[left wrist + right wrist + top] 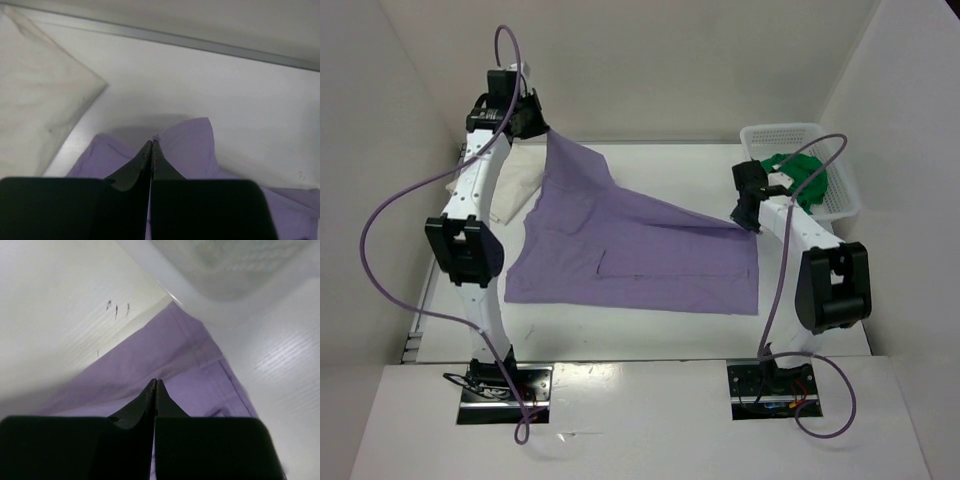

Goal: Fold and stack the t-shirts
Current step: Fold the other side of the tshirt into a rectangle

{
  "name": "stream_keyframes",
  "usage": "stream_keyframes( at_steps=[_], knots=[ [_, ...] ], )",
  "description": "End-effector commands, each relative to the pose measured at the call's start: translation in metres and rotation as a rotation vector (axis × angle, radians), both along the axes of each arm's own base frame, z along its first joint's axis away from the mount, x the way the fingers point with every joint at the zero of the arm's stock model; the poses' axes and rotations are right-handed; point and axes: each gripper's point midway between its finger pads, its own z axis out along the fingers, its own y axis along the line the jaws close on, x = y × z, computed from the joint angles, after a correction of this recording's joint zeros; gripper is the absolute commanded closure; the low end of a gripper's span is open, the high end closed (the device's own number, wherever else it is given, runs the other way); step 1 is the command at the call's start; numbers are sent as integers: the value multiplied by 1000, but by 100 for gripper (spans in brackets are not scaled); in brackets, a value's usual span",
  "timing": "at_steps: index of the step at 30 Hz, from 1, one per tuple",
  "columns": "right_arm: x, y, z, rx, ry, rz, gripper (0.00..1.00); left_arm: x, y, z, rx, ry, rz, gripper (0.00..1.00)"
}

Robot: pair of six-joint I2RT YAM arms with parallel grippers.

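A purple t-shirt (630,250) lies spread across the middle of the table, its far edge lifted at both ends. My left gripper (542,133) is shut on its far left corner and holds it well above the table; the cloth (190,142) shows around the closed jaws. My right gripper (752,226) is shut on the right corner, low over the table; the hem (195,350) shows beyond the fingertips. A white folded t-shirt (515,185) lies at the far left, also seen in the left wrist view (35,100). A green t-shirt (807,178) sits in the basket.
A white plastic basket (775,133) stands at the far right, close behind my right gripper, its wall blurred in the right wrist view (235,265). White enclosure walls ring the table (650,320).
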Motion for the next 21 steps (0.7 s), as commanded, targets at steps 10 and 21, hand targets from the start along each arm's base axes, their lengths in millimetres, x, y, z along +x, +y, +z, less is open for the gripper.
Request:
stream_keyframes(
  at_steps=[10, 21],
  knots=[
    [-46, 2, -13, 44, 15, 56, 100, -135, 49, -27, -184, 78, 142, 100],
    [-19, 3, -5, 28, 6, 109, 100, -224, 49, -70, -172, 214, 203, 100]
  ],
)
